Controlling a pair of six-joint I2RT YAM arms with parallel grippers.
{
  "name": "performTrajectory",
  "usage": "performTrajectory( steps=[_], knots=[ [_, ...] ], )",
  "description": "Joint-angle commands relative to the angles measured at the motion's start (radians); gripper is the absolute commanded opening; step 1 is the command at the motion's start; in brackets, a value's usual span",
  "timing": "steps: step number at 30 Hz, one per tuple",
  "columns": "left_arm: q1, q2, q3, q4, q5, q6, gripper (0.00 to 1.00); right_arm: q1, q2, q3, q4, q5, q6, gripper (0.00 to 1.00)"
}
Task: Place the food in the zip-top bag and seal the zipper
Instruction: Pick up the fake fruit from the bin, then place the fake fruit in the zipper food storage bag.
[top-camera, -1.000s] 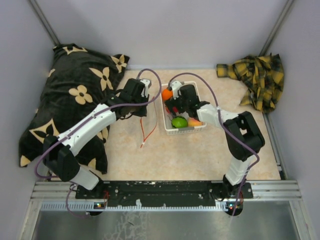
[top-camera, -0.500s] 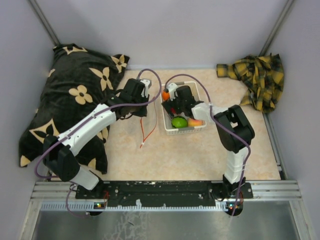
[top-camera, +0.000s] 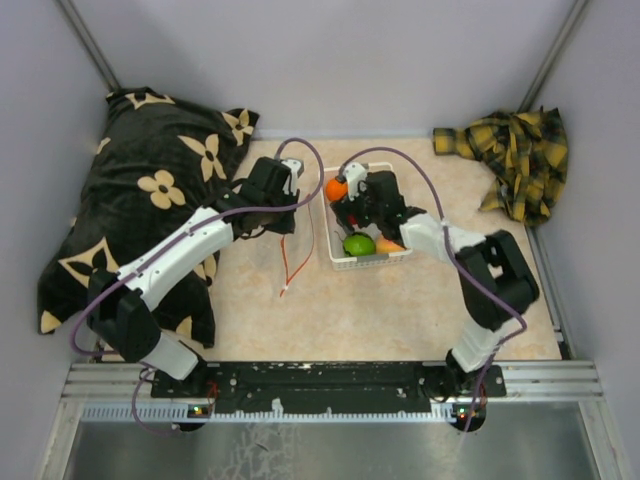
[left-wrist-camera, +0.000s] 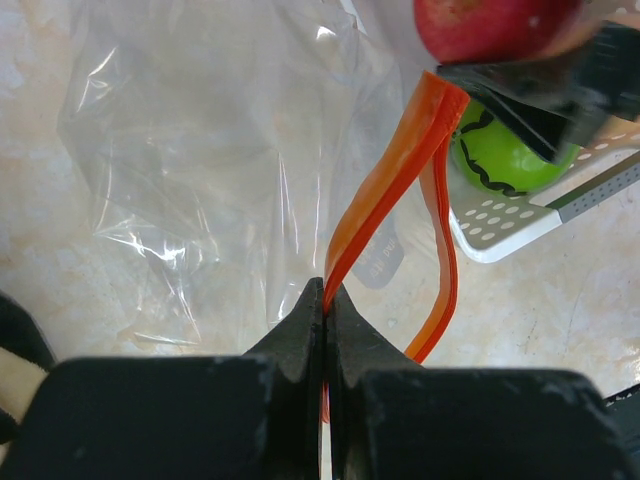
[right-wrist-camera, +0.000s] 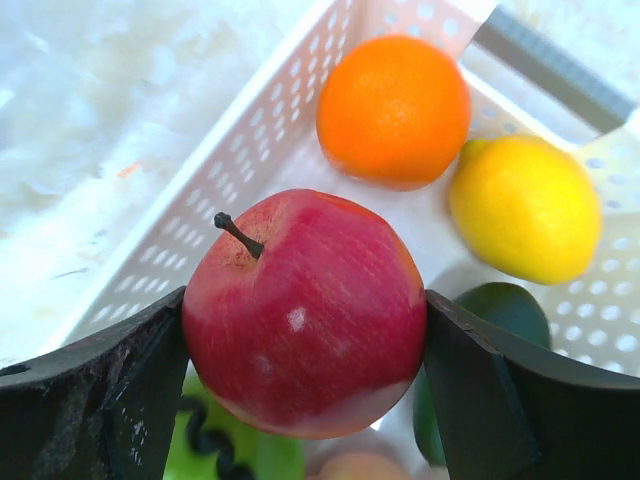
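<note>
My right gripper (right-wrist-camera: 305, 340) is shut on the red apple (right-wrist-camera: 305, 310) and holds it above the white basket (right-wrist-camera: 250, 170). Below it lie the orange (right-wrist-camera: 393, 110), yellow lemon (right-wrist-camera: 525, 210), dark green avocado (right-wrist-camera: 495, 310), green watermelon (right-wrist-camera: 215, 450) and a sliver of the peach (right-wrist-camera: 350, 468). My left gripper (left-wrist-camera: 326, 290) is shut on the red-orange zipper (left-wrist-camera: 385, 190) of the clear zip-top bag (left-wrist-camera: 200, 150), which lies crinkled on the table left of the basket. In the top view the right gripper (top-camera: 350, 212) is over the basket's left part and the left gripper (top-camera: 272, 205) is beside it.
The basket (top-camera: 372, 262) stands mid-table. A black flowered cushion (top-camera: 150, 190) fills the left side under the left arm. A yellow plaid cloth (top-camera: 515, 150) lies at the back right. Grey walls close in the back and sides.
My right arm's elbow swung inward and back out while its gripper stayed over the basket's left part. The left arm and the bag have not moved.
</note>
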Motion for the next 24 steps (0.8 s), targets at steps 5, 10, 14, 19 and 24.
performTrajectory(
  steps=[5, 10, 14, 19, 24],
  knots=[
    [-0.001, 0.012, -0.002, 0.019, 0.015, -0.009, 0.00, 0.003, -0.377, -0.168, 0.172, -0.196, 0.048, 0.71],
    [-0.001, 0.013, 0.000, 0.019, 0.020, -0.009, 0.00, 0.061, -0.486, -0.245, 0.227, -0.288, 0.068, 0.70],
    [-0.001, 0.013, 0.001, 0.019, 0.026, -0.009, 0.00, 0.115, -0.521, -0.277, 0.283, -0.344, 0.089, 0.70],
    [-0.001, 0.010, 0.001, 0.018, 0.032, -0.007, 0.00, 0.160, -0.527, -0.302, 0.352, -0.402, 0.116, 0.69],
    [-0.001, 0.010, 0.001, 0.019, 0.041, -0.006, 0.00, 0.199, -0.487, -0.315, 0.412, -0.479, 0.121, 0.68]
  ],
)
